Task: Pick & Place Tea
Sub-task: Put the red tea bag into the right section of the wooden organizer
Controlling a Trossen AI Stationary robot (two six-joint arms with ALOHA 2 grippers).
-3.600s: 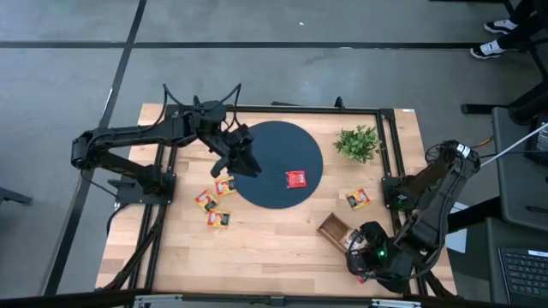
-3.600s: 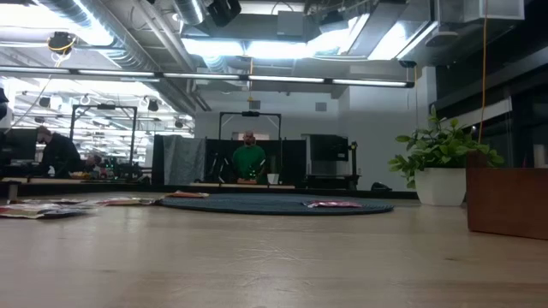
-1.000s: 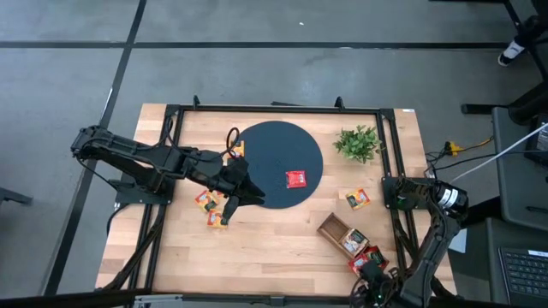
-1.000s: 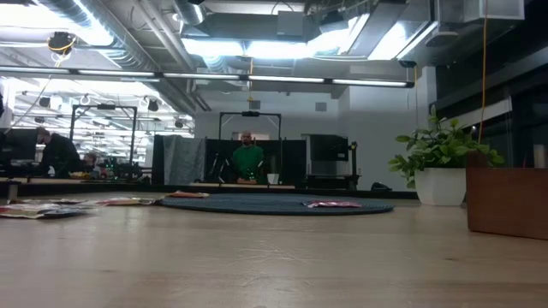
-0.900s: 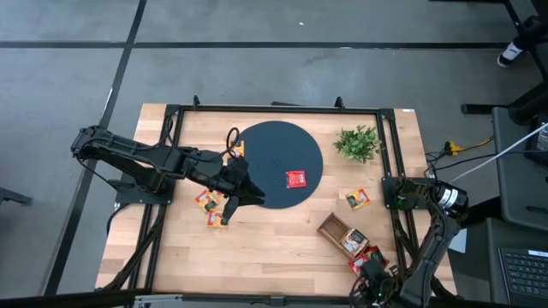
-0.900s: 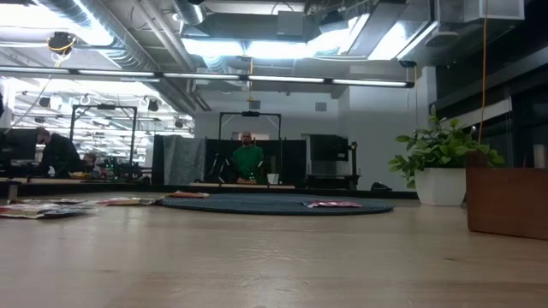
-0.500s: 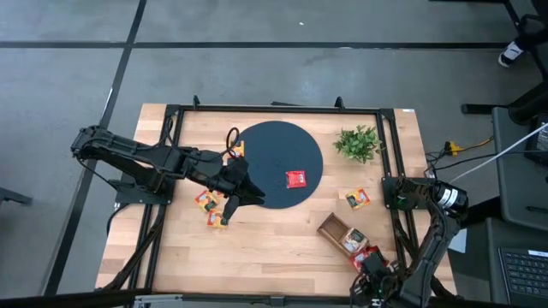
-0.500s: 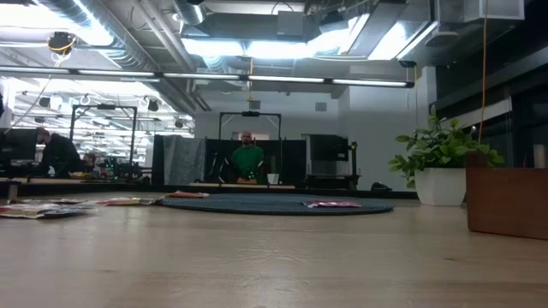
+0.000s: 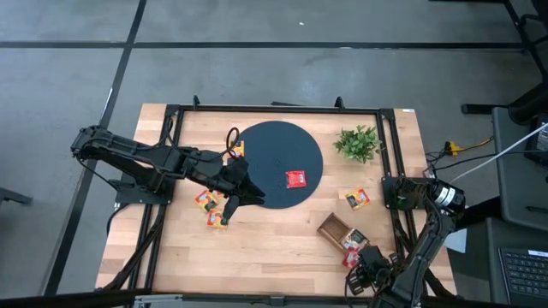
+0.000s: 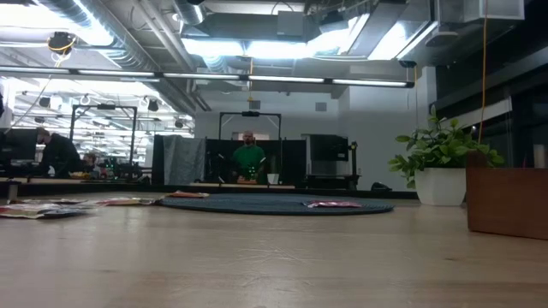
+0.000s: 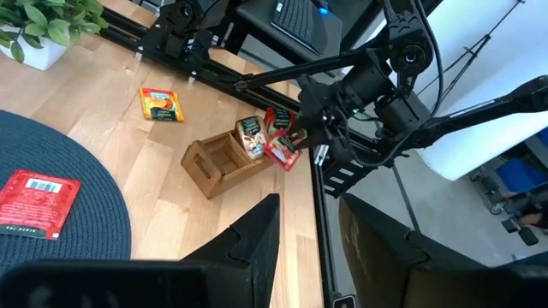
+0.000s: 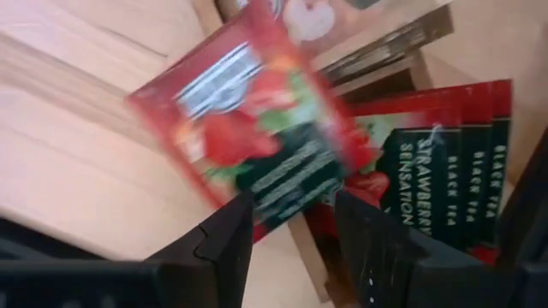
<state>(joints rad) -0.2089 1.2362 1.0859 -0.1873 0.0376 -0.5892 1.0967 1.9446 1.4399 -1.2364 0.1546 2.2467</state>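
Note:
Tea packets lie about: a red one (image 9: 296,178) on the round dark mat (image 9: 265,145), an orange one (image 9: 235,150) at the mat's far left rim, two orange ones (image 9: 205,201) on the wood left of the mat, and one (image 9: 357,198) at the right. The wooden tray (image 9: 336,229) holds packets, a red one (image 12: 428,180) among them. My right gripper (image 9: 364,258) stands open at the tray's near end, with a tilted red packet (image 12: 257,145) in front of its fingertips. My left gripper (image 9: 244,192) hovers open at the mat's near left edge. My right gripper has the tilted red packet's lower edge (image 12: 291,218) between its spread fingertips, at the tray's near end. Whether either finger touches the packet, I cannot tell. My left gripper touches nothing.
A small green plant (image 9: 358,141) in a white pot stands at the far right. A black frame (image 9: 390,171) runs round the table. In the low view, people show in the room behind. Bare wood lies along the near edge (image 9: 257,257).
My right gripper has come down closer to the table, at the tray's near end, and has opened wider.

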